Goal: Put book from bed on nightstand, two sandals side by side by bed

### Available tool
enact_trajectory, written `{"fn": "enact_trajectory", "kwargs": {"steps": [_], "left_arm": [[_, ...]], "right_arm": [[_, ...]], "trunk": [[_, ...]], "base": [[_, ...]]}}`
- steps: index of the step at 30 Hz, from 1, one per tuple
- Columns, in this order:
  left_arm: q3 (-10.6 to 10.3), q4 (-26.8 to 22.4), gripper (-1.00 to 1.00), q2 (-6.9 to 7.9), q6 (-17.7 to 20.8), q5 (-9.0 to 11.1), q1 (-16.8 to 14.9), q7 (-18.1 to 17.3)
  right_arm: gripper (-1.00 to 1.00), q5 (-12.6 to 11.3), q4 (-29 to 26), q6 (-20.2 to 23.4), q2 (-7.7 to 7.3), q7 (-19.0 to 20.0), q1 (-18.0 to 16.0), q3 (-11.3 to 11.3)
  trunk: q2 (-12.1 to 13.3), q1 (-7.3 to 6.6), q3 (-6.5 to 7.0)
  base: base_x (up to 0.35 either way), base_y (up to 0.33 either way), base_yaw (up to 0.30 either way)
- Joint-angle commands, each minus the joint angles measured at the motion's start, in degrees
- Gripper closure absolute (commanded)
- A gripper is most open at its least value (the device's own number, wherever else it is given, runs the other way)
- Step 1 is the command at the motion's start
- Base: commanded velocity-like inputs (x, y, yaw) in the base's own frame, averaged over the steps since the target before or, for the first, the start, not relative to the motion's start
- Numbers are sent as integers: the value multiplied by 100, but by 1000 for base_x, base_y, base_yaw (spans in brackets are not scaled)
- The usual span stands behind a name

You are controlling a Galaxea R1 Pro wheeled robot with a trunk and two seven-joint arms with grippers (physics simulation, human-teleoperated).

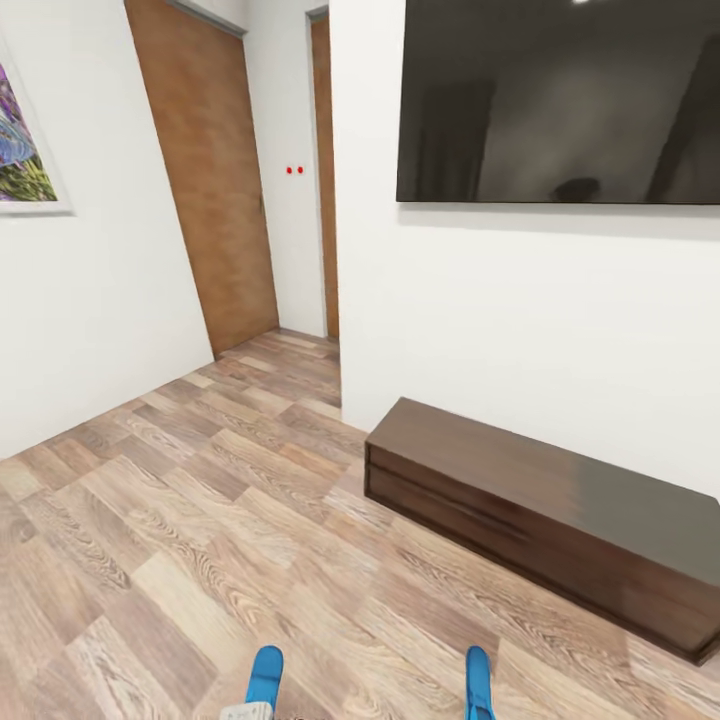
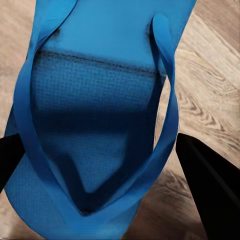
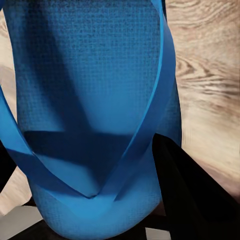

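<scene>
Across the head view runs a wood-plank floor [image 1: 200,520] w/ white walls [image 1: 500,320] around it. On the right, a long dark wooden bench [image 1: 540,520] sits on the floor against the wall, and a big dark TV screen [image 1: 560,100] hangs on the wall above it. Two brown wooden doors [image 1: 205,170] stand at the back left, w/ two small red dots [image 1: 294,170] on the white wall strip between them. A colourful framed picture [image 1: 20,140] shows at the left edge. At the bottom edge, two blue sandals poke up, well apart: left sandal [image 1: 265,675] just above a pale grey bit of the left gripper [image 1: 247,712], right sandal [image 1: 479,682] further right.

Left wrist view: left sandal [image 2: 95,125] close up, sole facing the cam, thong straps [image 2: 167,100] looping down to the toe post. Dark fingers [image 2: 210,190] sit either side of the sandal's near end, so the left gripper looks clamped on it. Plank floor behind.

Right wrist view: right sandal [image 3: 90,100] close up, straps meeting near the lower end. A dark finger [image 3: 190,195] presses at one side of it, another dark bit at the other edge; the right gripper [image 3: 95,220] seems clamped on this sandal. Floor behind, blurred.
</scene>
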Motion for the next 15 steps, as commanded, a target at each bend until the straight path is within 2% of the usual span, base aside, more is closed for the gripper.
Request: {"fn": "enact_trajectory", "kwargs": {"steps": [1,5,9,15], "left_arm": [[-48,13,100,-5,-22,70,-6,-12],[-42,10,100,26,-25,88,-6,-34],[-48,14,100,24,-19,91,-6,-40],[-50,10,100,-28,-18,83,54,-34]], "right_arm": [[100,-53,13,37,-22,29,-6,-9],[100,-53,16,37,-69,-156,-3,-11],[100,-62,17,37,-76,-651,-2,-11],[100,-79,17,37,-73,-782,-2,-12]], "trunk": [[-2,-1,-5],[-2,-1,-5],[-2,-1,-5],[-2,-1,-5]], "base": [[0,0,300],[0,0,300],[0,0,300],[0,0,300]]}}
